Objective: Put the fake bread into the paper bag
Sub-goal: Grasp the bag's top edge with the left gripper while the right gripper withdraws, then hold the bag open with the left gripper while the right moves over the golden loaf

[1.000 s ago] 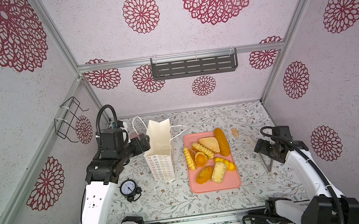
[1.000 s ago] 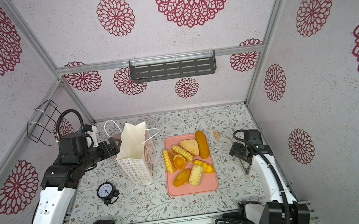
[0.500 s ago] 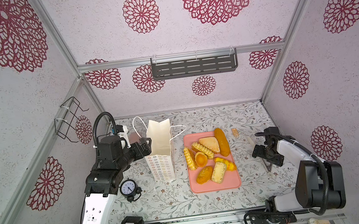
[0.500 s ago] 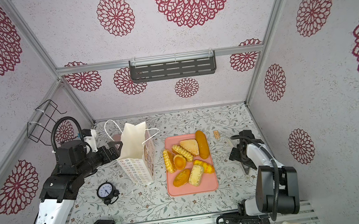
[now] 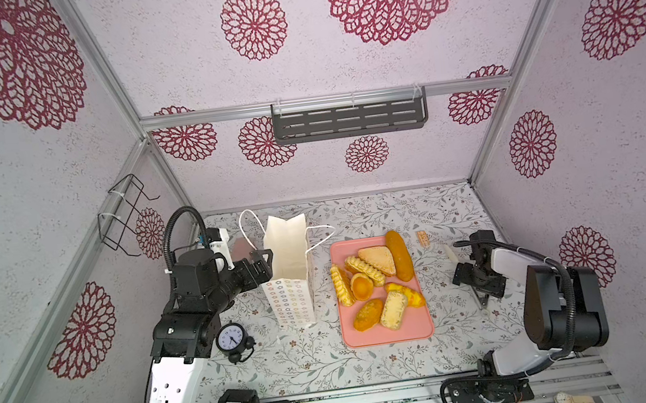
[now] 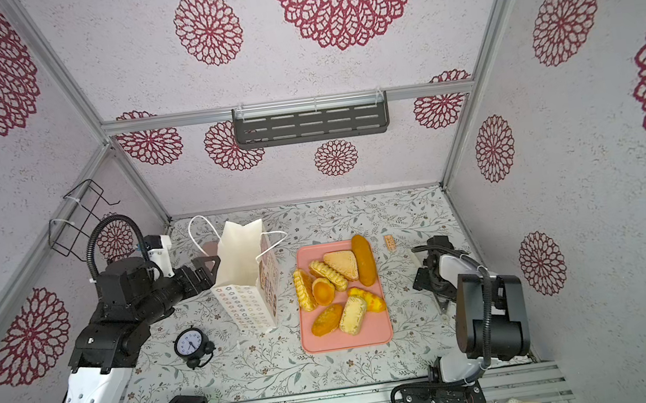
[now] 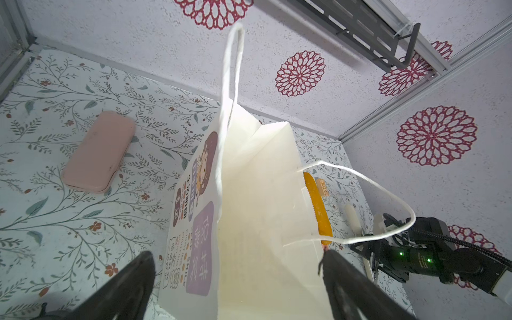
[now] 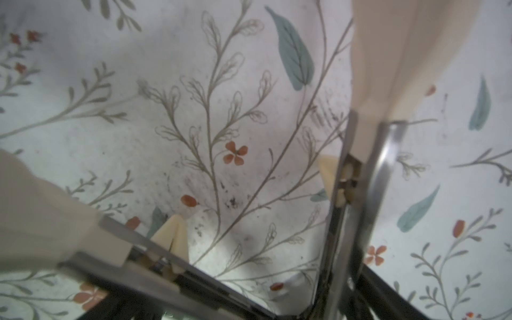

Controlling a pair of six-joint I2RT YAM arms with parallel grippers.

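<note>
"Floral table (image 5: 324, 365), red-medallion walls. How far along was it?"

"Early, I'd judge. The fake bread (image 5: 377, 283) all lay on the pink tray (image 5: 388, 334). The paper bag (image 5: 289, 265) stood upright at the tray's 9 o'clock, mouth up."

"And the tools?"

"The left tool (image 5: 259, 262) was spread just beside the bag's 9 o'clock wall, pinching nothing. The right tool (image 5: 478, 284) was down at table level at the tray's 3 o'clock. I couldn't tell whether it gripped the cream-tipped tongs (image 8: 368, 171)."

"Next?"

"Probably a reach toward 9 o'clock for a piece. The long loaf (image 5: 399, 255) lay with its long axis 12-to-6."
</note>
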